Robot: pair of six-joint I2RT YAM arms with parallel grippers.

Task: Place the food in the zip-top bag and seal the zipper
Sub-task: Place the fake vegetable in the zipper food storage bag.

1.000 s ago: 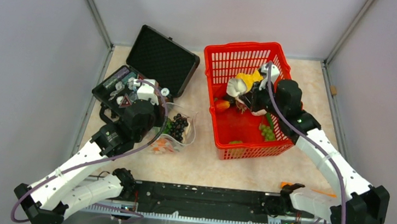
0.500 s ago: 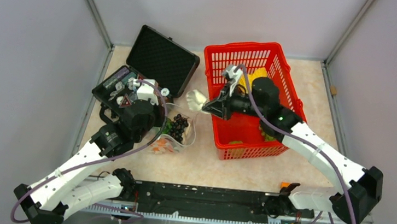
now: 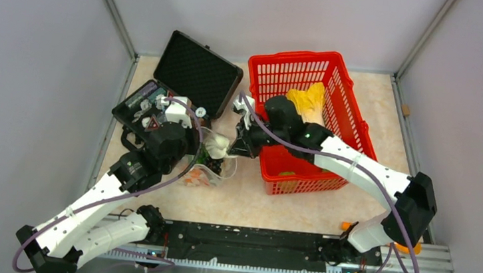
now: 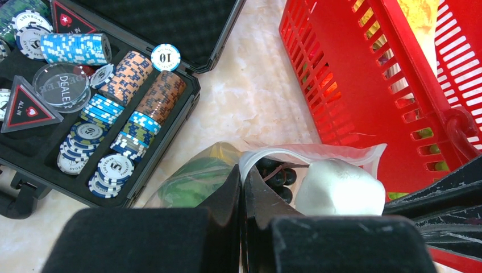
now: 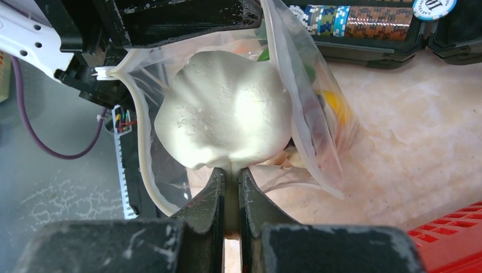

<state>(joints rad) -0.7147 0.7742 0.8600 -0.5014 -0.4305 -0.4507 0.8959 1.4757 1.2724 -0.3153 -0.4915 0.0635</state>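
The clear zip-top bag (image 3: pixel 211 168) lies between the black case and the red basket. My left gripper (image 4: pixel 243 177) is shut on the bag's mouth edge and holds its zipper (image 4: pixel 310 151) up and open. Dark grapes (image 4: pixel 278 174) and a green piece (image 4: pixel 187 183) show inside the bag. My right gripper (image 5: pixel 230 173) is shut on the stem of the white mushroom (image 5: pixel 227 116). The mushroom's cap (image 4: pixel 340 187) sits in the bag's mouth (image 3: pixel 219 146), with the whitish zipper strip (image 5: pixel 139 159) curving around it.
The red mesh basket (image 3: pixel 300 54) stands at the right with a yellow-and-pale food piece (image 3: pixel 309 101) and green bits inside. The open black case (image 3: pixel 198 72) with poker chips (image 4: pixel 131 102) lies at the back left, close to my left arm.
My right arm has carried the white mushroom out of the red basket and leftwards to the bag's mouth. The left gripper has kept still on the bag.
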